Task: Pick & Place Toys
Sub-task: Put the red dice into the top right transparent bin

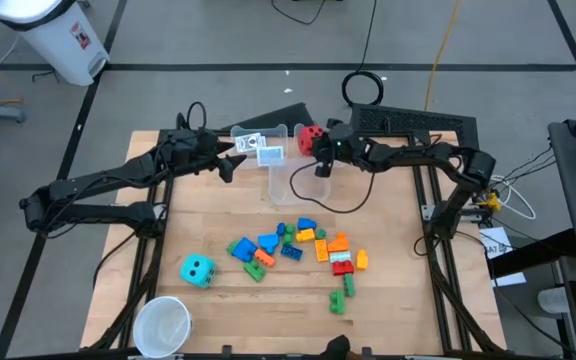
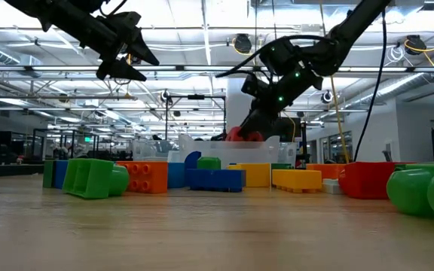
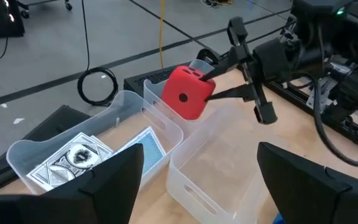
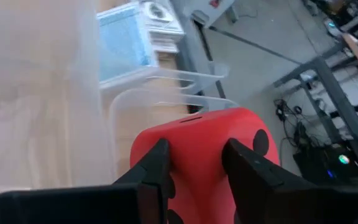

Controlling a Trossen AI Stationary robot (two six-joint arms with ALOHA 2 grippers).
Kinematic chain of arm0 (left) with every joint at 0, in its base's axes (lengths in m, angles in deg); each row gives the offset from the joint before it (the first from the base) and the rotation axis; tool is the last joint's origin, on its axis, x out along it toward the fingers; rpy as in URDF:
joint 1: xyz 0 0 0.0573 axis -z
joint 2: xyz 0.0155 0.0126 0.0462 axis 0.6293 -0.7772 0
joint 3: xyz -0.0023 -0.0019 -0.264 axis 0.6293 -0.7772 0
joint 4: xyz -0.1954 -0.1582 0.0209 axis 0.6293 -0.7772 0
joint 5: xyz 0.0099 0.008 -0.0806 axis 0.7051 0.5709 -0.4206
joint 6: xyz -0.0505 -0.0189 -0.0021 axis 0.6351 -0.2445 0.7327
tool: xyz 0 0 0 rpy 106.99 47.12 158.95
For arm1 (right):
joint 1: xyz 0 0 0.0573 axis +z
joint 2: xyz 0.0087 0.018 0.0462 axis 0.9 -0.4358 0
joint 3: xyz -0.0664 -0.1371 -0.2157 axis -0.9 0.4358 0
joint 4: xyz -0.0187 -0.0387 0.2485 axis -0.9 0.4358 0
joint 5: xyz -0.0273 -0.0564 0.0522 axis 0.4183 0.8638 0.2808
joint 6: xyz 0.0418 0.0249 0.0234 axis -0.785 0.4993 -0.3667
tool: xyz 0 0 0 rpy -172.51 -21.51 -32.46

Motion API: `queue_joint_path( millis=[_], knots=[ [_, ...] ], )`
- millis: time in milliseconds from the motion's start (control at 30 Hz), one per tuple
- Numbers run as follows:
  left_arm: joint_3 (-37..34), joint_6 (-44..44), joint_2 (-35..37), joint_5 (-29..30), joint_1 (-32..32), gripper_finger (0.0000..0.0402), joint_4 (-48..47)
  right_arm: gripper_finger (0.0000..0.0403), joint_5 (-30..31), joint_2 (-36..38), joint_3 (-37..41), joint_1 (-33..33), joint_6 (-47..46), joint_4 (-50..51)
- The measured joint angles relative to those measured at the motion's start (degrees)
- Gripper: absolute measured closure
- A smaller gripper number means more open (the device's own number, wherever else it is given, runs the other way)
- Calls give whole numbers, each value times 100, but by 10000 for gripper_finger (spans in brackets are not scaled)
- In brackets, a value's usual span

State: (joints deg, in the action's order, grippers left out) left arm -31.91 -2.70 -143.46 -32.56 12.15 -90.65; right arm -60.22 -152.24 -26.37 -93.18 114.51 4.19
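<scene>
Nearest, at the bottom left of the high view: a white round cup (image 1: 162, 325) on the pale wooden surface (image 1: 228, 310), and just above it a cyan dotted plastic die (image 1: 197, 269). Toward centre frame, a loose scatter of small plastic blocks in blue, green, orange, red and yellow (image 1: 303, 252), none of them gripped.

Farther up, near the top centre of the high view: clear plastic bins (image 1: 286, 180) side by side, one holding small white picture cards (image 3: 79, 155). Above the bin at the right, a red dotted plastic die (image 3: 187, 92), clamped in the right pincer (image 4: 194, 165), both dark fingers pressed on opposite flat faces, die clear of the surface and apparently over or just behind the bin wall; exact compartment hard to tell. Left pincer (image 1: 230, 160) hovering at the upper left of the bins, fingers spread wide, holding nothing.

Judging by look: die light and soft, smooth and somewhat slippery, not fragile; best held across two parallel faces at mid-height, as here, rather than by corners. Cards thin and flimsy, likely awkward to lift flat. Blocks hard, light, best pinched across straight sides.
</scene>
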Motion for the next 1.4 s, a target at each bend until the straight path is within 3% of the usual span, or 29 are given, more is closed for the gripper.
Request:
queue_joint_path(
  millis=[200,567,733,833,967,1133,1267,1400],
  knots=[
    [0,-35,0,4,0,80,0,262,-306,0,0,22,-32,-75],
    [0,-344,-1,2,0,80,-87,129,-280,49,0,159,-400,-251],
    [45,-424,39,-297,11,80,-309,101,228,461,2,493,-393,-76],
    [314,-474,169,-544,145,80,-738,97,535,899,2,804,-397,271],
    [1010,-485,245,-553,690,80,-1980,99,733,1579,2,1267,-822,906],
    [1543,-322,110,-53,1697,80,-3014,105,784,2297,2,1701,-1610,1429],
    [1547,-57,108,783,2074,80,-3043,120,879,2400,1,1356,-1582,1556],
    [1547,-4,103,1320,2174,80,-3056,163,320,1960,-369,506,-1727,2331]
  ],
)
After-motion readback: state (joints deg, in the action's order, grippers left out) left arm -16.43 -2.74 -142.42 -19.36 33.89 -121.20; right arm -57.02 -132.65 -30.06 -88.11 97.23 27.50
